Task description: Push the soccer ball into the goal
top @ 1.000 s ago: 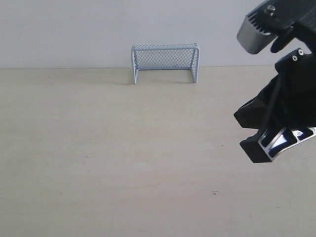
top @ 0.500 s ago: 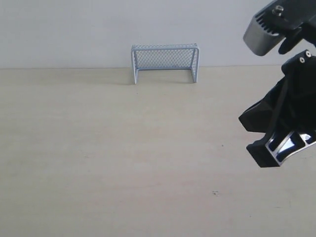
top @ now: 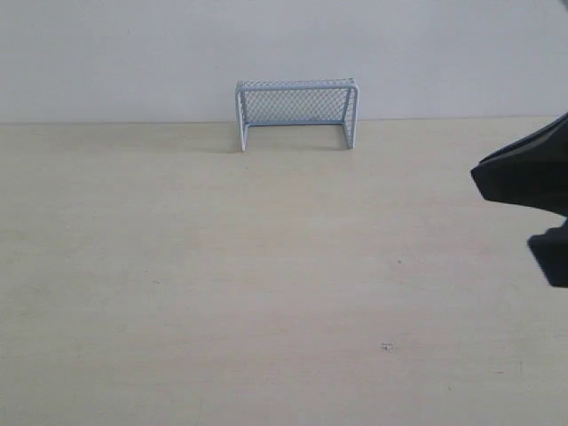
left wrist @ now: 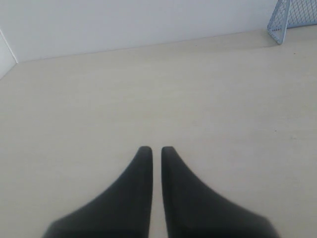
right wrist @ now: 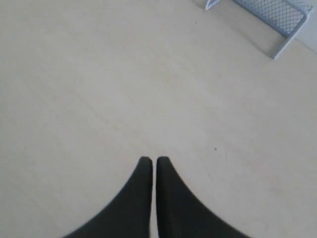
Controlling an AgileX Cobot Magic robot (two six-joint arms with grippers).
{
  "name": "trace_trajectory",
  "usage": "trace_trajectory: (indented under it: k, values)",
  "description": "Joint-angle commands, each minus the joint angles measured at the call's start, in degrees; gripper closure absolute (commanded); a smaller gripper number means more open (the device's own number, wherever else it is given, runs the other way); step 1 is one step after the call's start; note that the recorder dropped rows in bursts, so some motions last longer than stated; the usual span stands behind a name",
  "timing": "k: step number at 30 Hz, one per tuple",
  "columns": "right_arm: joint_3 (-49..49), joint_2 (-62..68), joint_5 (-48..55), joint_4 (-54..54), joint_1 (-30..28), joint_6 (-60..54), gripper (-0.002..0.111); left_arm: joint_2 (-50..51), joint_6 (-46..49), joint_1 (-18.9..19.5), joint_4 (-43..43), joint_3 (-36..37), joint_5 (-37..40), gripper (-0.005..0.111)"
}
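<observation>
The goal (top: 296,114) stands at the far edge of the bench (top: 222,284); the soccer ball appears in no view, so its bearing cannot be told. Both left tool (left wrist: 153,148) and right tool (right wrist: 149,159) are clenched, empty.

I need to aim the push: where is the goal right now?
In the exterior view the goal stands at the far edge of the table, against the wall, about mid-width, well apart from the right pincer.
</observation>
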Motion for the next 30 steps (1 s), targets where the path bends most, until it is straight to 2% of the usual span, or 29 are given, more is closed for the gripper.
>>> trace_trajectory:
  k: [1, 12, 23, 30]
  values:
    - [0.6, -3.6, -0.4, -0.2, 0.0, 0.0, 0.108, 0.3, -0.5, -0.5, 0.0, -0.2, -0.2, 0.100]
    - [11.0, -9.3, -11.5, -1.0, -0.5, 0.0, 0.108, 0.3, -0.5, -0.5, 0.0, -0.2, -0.2, 0.100]
    - [14.6, -20.0, -12.4, 3.2, -15.3, 1.0, 0.108, 0.3, -0.5, -0.5, 0.0, -0.2, -0.2, 0.100]
    - [22.8, -26.1, -16.9, 5.1, -20.5, 1.1, 0.108, 0.3, -0.5, -0.5, 0.0, -0.2, -0.2, 0.100]
